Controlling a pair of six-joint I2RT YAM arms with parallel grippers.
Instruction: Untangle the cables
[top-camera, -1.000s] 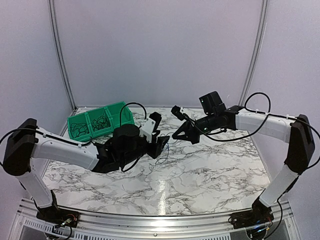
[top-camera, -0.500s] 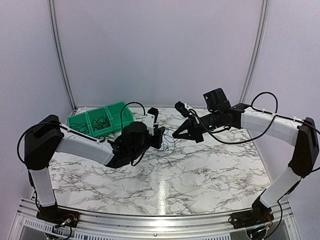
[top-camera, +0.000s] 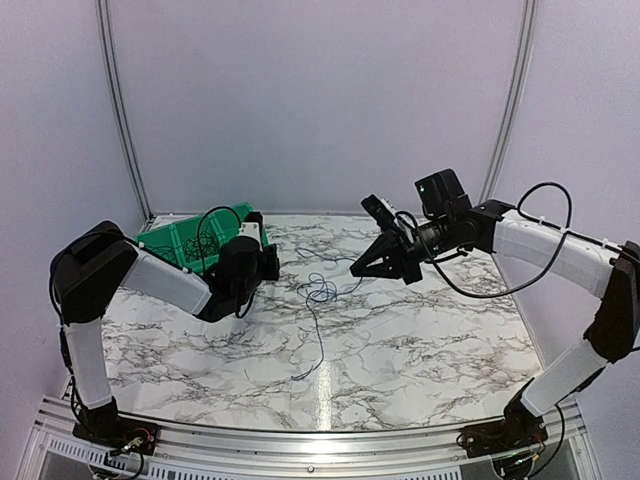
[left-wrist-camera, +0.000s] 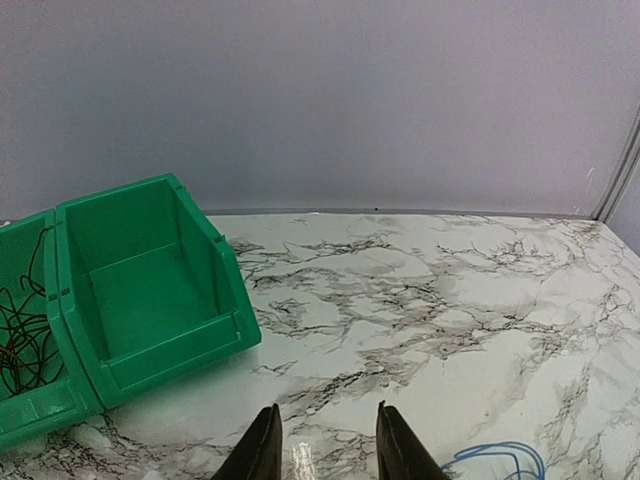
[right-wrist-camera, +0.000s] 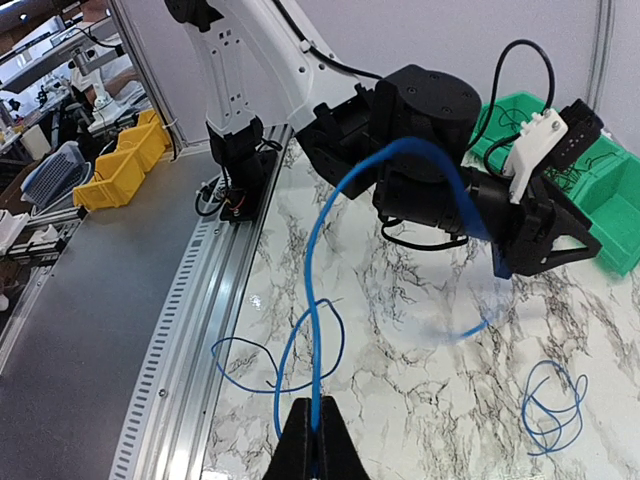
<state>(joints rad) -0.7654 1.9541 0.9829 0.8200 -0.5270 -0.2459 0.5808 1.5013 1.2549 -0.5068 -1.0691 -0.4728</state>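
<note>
A white marble-patterned worktop (top-camera: 430, 340) stands before plain pale lilac walls. The cables (top-camera: 320, 290) lie as a loose tangle of thin blue loops near the middle of the worktop, somewhat toward its far edge. One thin strand trails from the tangle toward the near edge. A blue cable (right-wrist-camera: 313, 300) rises from the right gripper (right-wrist-camera: 313, 410), whose fingers are pinched tight on it. The cable arcs up and over toward the left arm, and its far part is blurred. In the right wrist view a small blue coil (right-wrist-camera: 553, 408) lies flat on the marble. Seen from above, the right gripper hangs over the worktop just right of the tangle. The left gripper (left-wrist-camera: 328, 430) is left of the tangle, its fingers a narrow gap apart with only marble showing between them. Beyond it, in the far left corner, sits a row of green bins (left-wrist-camera: 160, 215). The compartment at the left edge of the left wrist view holds dark thin wires (left-wrist-camera: 20, 330).
</note>
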